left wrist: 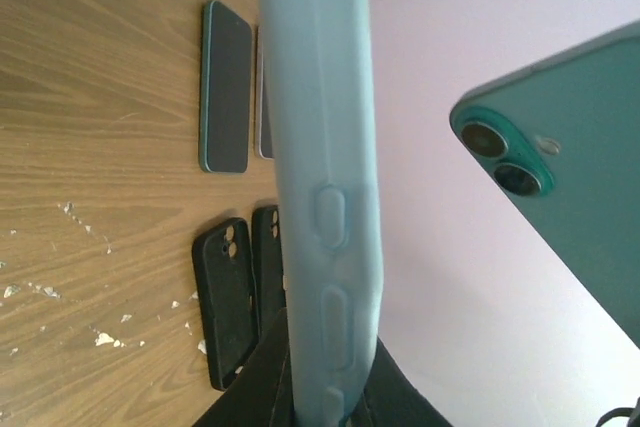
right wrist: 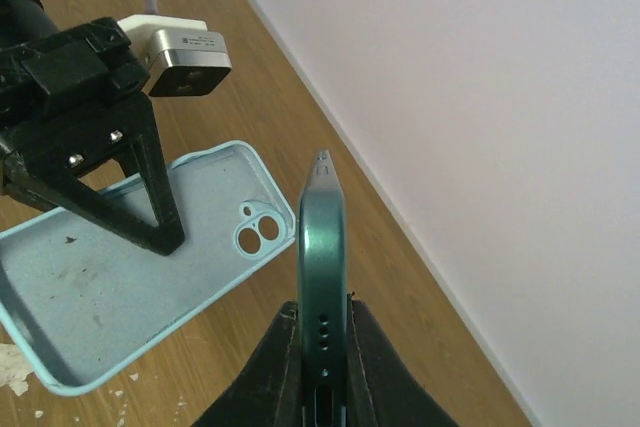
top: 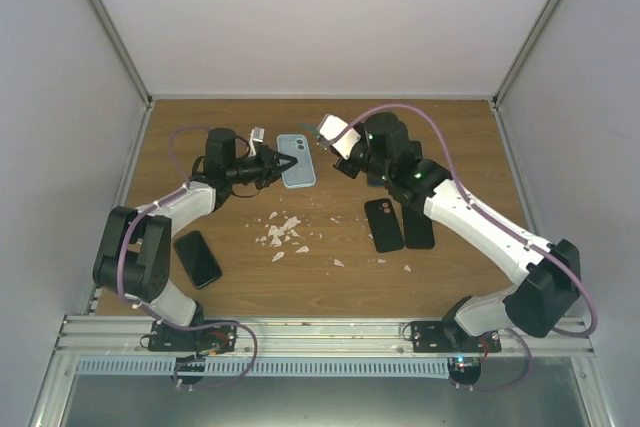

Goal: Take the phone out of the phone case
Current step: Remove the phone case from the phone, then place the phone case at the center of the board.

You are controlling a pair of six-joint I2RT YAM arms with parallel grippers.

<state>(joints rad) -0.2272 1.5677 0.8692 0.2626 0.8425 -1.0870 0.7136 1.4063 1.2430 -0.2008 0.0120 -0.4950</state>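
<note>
My left gripper (top: pixel 283 163) is shut on the edge of the empty light-blue phone case (top: pixel 297 160) and holds it above the table. In the left wrist view the case (left wrist: pixel 325 147) stands edge-on between the fingers of that gripper (left wrist: pixel 325 392). My right gripper (top: pixel 325 139) is shut on the dark teal phone (top: pixel 310 131), apart from the case and just to its right. In the right wrist view the phone (right wrist: pixel 322 247) stands edge-on in that gripper (right wrist: pixel 322 347), with the case's open inside (right wrist: pixel 110 277) to the left. The phone's camera side shows in the left wrist view (left wrist: pixel 570 147).
Two black cases (top: pixel 383 224) (top: pixel 418 224) lie on the table under the right arm. A black phone (top: pixel 197 258) lies by the left arm. White scraps (top: pixel 280 232) are scattered mid-table. Another teal-edged phone (left wrist: pixel 227 87) lies flat farther back. The back wall is close.
</note>
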